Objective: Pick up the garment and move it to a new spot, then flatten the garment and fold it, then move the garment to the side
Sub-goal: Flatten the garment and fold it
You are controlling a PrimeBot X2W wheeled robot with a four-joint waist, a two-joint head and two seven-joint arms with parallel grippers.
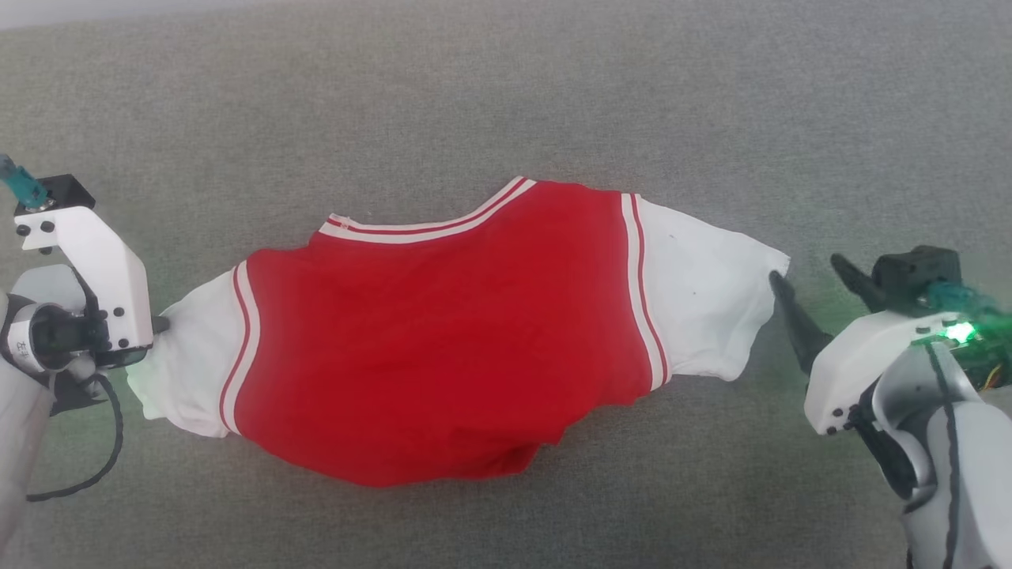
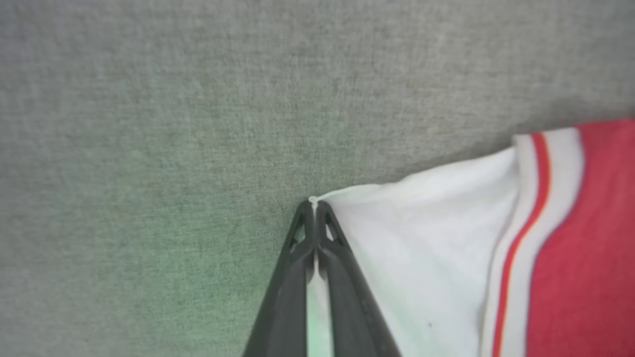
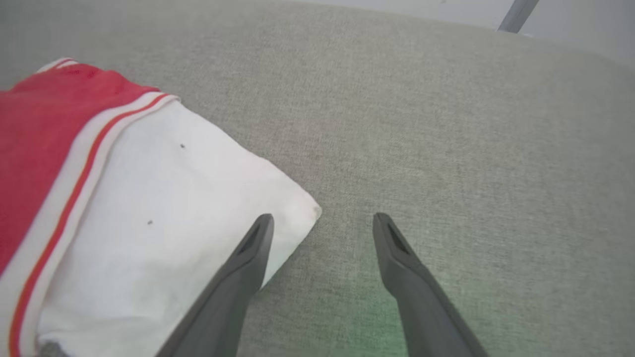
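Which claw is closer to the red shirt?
Left. The left gripper is shut on the red shirt at one white sleeve; the right gripper is open at the other sleeve's corner, gripping nothing.

The garment [image 1: 443, 332] is looking like soft matt cloth; rough grey woven fabric is covering the desk [image 1: 506, 95].

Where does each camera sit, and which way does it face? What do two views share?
Head view: on the head, looking down on the garment, left gripper and right gripper at its sides.
Left wrist view: along shut fingers pinching a white sleeve.
Right wrist view: along open fingers at the other sleeve.
Shared: the garment's striped trim.
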